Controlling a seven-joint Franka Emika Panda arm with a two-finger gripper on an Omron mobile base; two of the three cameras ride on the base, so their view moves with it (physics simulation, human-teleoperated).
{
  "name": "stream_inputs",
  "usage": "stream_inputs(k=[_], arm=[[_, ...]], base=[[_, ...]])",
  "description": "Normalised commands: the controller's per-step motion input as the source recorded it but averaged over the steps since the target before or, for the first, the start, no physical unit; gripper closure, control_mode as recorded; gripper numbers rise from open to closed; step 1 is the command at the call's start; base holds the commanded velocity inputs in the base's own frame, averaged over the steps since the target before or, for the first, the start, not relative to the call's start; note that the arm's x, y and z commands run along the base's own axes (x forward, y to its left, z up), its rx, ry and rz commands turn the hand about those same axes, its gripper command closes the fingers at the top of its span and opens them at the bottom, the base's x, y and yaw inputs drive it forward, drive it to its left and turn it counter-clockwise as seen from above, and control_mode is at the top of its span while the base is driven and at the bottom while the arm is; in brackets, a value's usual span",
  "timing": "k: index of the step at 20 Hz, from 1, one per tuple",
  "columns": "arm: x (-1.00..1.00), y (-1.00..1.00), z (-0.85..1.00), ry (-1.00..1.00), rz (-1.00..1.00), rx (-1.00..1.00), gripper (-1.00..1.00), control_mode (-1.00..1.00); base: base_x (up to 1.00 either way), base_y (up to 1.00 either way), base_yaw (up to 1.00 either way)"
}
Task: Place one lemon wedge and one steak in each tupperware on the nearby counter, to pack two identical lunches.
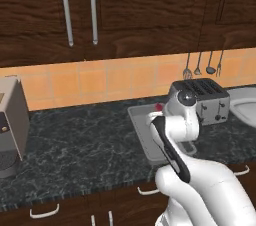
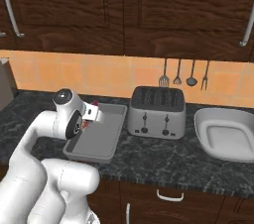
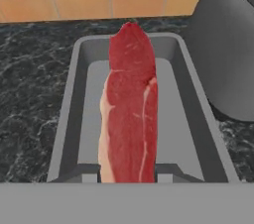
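The steak [image 3: 130, 109] is hanging lengthwise in the hand view, a long red slab with a pale fatty streak along one edge, and the gripper [image 3: 128, 177] is pinching it between its two dark finger tips [image 3: 84, 174] at the bottom of that view. It is being held above the shallow grey tray [image 3: 67, 119], its far end reaching toward the tray's back wall; whether it is touching the tray floor cannot be told. From the right base view a sliver of red is showing beside the hand over the tray [image 2: 106, 136], which is lying on the black marbled counter [image 2: 149, 156]. The silver toaster [image 2: 157, 111] is standing just beside the tray, and the deeper pale tub [image 2: 224, 136] is sitting beyond the toaster on the same counter. Utensils [image 2: 183, 74] are hanging on the orange tiled wall behind the toaster.
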Motion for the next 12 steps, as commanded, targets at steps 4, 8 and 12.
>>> stream_inputs(k=[4, 8, 12], arm=[[0.73, 0.0, -0.3, 0.21, -0.03, 0.0, 1.0, -1.0], [0.35, -0.01, -0.18, 0.06, -0.01, 0.0, 1.0, -1.0], [0.31, -0.02, -0.34, 0.06, -0.01, 0.0, 1.0, -1.0]], base=[[0.0, 0.0, 0.0], [0.0, 0.0, 0.0], [0.0, 0.0, 0.0]])
